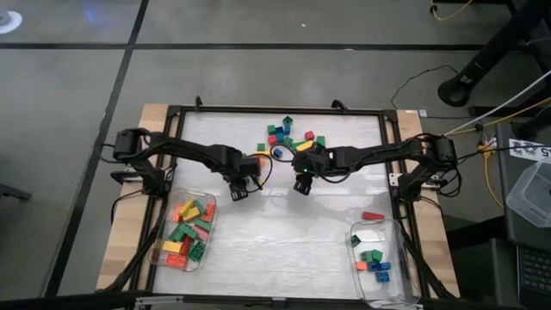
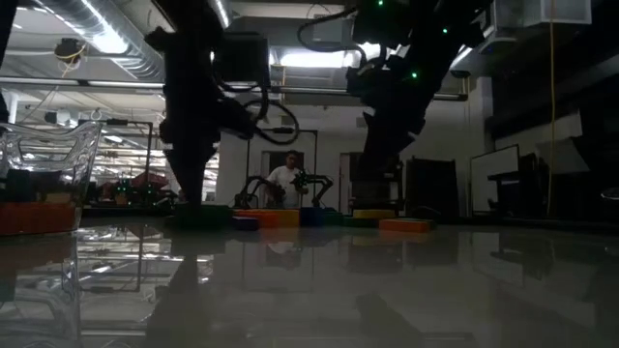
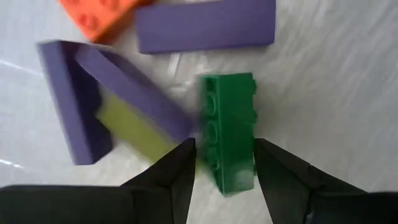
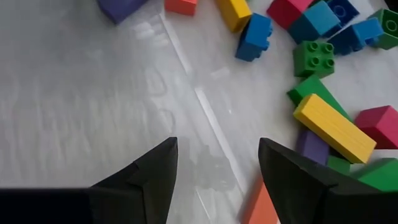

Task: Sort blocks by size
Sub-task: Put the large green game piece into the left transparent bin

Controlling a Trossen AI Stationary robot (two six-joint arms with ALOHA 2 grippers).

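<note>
left gripper (image 3: 224, 163) part open around a long green block (image 3: 230, 127) beside purple blocks (image 3: 205, 26); right gripper (image 4: 217, 163) released over bare table (image 1: 284, 224), pile (image 1: 288, 136) just beside.

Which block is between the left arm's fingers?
The long green block, lying on its side between the fingers. The purple blocks and orange one lie farther off.

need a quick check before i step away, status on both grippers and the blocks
Left gripper part open around long green block. Right gripper open, empty, beside loose pile. Purple blocks close by.
</note>
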